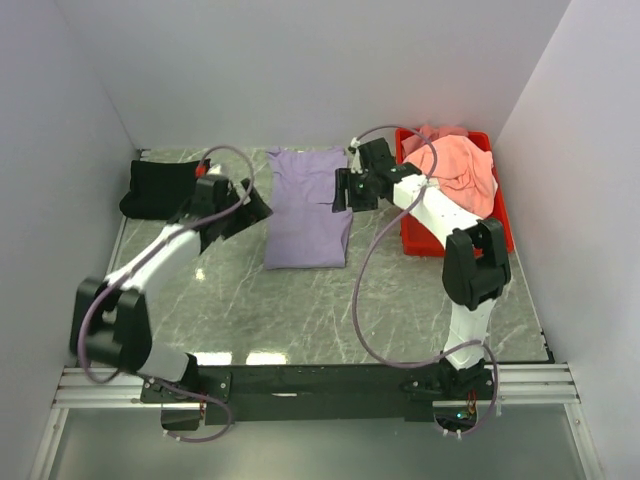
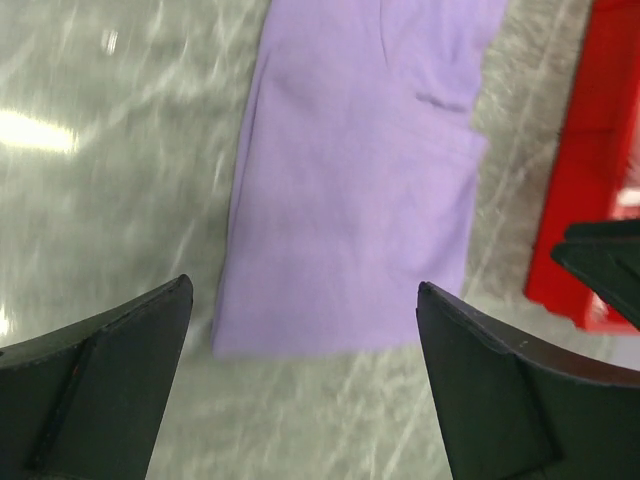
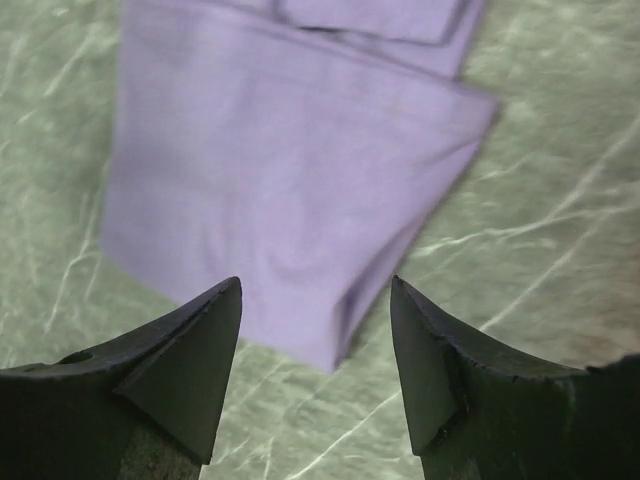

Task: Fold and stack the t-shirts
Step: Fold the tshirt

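Note:
The lavender-purple t-shirt point(image 1: 308, 210) lies folded lengthwise, flat in the middle of the table; it also shows in the left wrist view point(image 2: 360, 200) and the right wrist view point(image 3: 290, 170). A folded black t-shirt point(image 1: 155, 188) lies at the far left. The salmon-pink t-shirt point(image 1: 462, 165) is crumpled in the red tray point(image 1: 420, 238). No white shirt shows. My left gripper point(image 1: 252, 212) is open and empty, just left of the purple shirt. My right gripper point(image 1: 343, 190) is open and empty at the shirt's right edge.
The red tray stands at the back right, and its edge shows in the left wrist view point(image 2: 590, 180). White walls close in the marbled table point(image 1: 300, 310) on three sides. Cables loop over both arms.

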{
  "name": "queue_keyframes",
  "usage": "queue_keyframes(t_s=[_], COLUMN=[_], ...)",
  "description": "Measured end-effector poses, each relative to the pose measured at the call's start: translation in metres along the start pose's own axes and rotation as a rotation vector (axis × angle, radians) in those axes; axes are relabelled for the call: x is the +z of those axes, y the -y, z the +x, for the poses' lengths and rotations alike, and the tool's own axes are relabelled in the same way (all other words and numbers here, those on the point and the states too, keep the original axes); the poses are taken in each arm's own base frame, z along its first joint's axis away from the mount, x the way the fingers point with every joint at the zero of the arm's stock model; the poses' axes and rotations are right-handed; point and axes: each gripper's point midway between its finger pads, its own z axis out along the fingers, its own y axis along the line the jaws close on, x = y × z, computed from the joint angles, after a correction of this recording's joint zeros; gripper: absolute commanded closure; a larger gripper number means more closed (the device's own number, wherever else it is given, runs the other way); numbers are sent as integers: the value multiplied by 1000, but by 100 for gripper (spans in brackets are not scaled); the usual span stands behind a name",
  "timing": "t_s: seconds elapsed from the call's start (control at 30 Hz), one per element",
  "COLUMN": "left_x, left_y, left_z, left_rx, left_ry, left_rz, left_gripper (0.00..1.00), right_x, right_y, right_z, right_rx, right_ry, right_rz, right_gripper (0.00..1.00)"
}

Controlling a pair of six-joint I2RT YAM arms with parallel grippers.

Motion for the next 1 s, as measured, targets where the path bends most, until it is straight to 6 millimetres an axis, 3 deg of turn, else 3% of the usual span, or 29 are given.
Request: queue_keyframes(t_s=[0.17,0.23,0.3,0.5,0.63,0.77,0.9,0.93,1.0], left_x=[-40,-46,-50,-45,-29,-12,2,5,9], left_y=[-20,-29,-38,-52,-57,-67,-75,-73,-69], left_z=[33,45,55,72,82,99,114,113,110], left_rx=[-61,-77,-86,-106,-114,-117,-116,-116,-115], left_ry=[17,11,3,-33,-74,-140,-197,-198,-192], left_rz=[24,15,-2,-33,-42,-79,-117,-113,-103], left_gripper=[1,0,1,1,1,1,13,21,28], right_x=[-8,-8,-6,-14,-19,-15,-11,-9,-6], right_y=[-40,-59,-63,-32,-18,-12,-12,-12,-13], right_z=[20,40,60,118,141,152,146,145,143], right_rx=[-55,-64,-48,67,128,166,179,179,180], right_ry=[14,-7,-30,-87,-103,-117,-97,-93,-91], right_rz=[-39,-65,-72,1,36,43,26,23,15], right_gripper=[32,32,32,32,32,32,35,36,41])
